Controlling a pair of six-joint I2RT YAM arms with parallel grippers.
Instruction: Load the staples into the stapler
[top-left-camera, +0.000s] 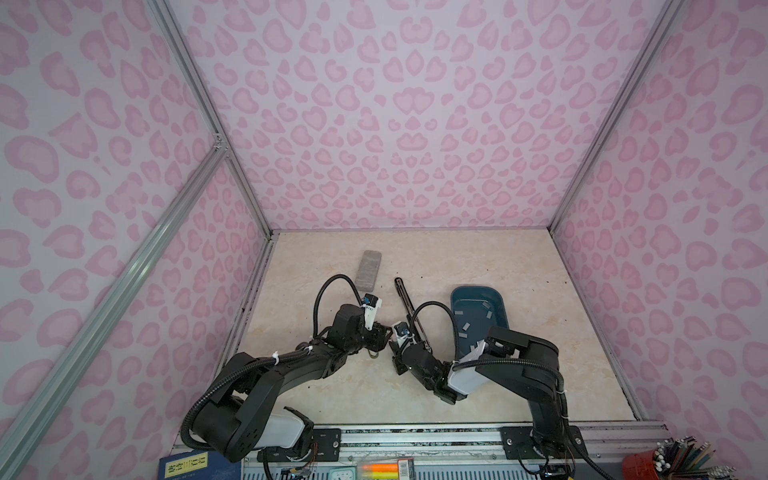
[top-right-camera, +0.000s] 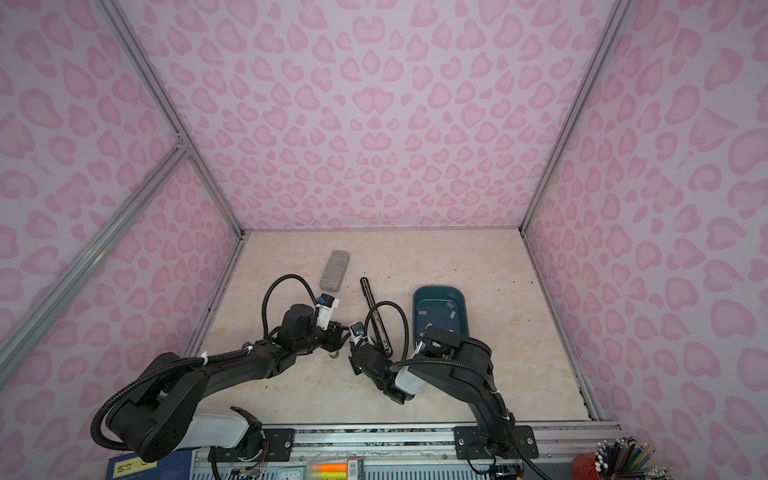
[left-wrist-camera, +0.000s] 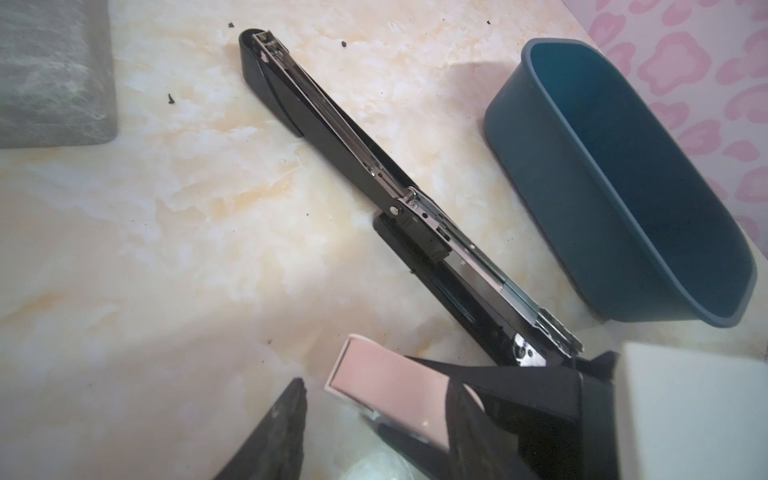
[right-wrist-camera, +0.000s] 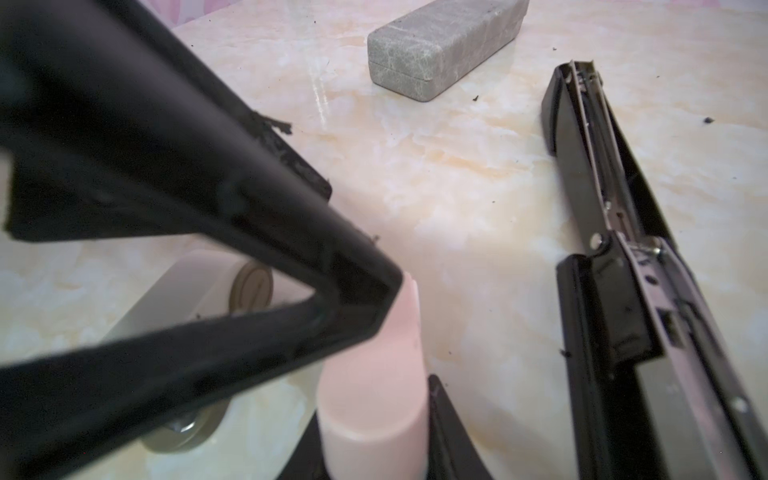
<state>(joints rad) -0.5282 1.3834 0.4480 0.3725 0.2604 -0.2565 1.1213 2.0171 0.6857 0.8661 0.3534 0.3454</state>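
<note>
The black stapler lies hinged open flat on the table, its metal channel facing up. To its right, loose staples lie in a teal tray. At the stapler's near end the two grippers meet. My right gripper is opening around one staples strip, which looks pinkish from the walls. My left gripper is open around that strip; one of its fingers touches the strip's tip and the other stands apart.
A grey speckled block lies at the back left of the stapler. The teal tray's wall stands close along the stapler's right side. Dark crumbs dot the marble tabletop. Pink patterned walls enclose three sides.
</note>
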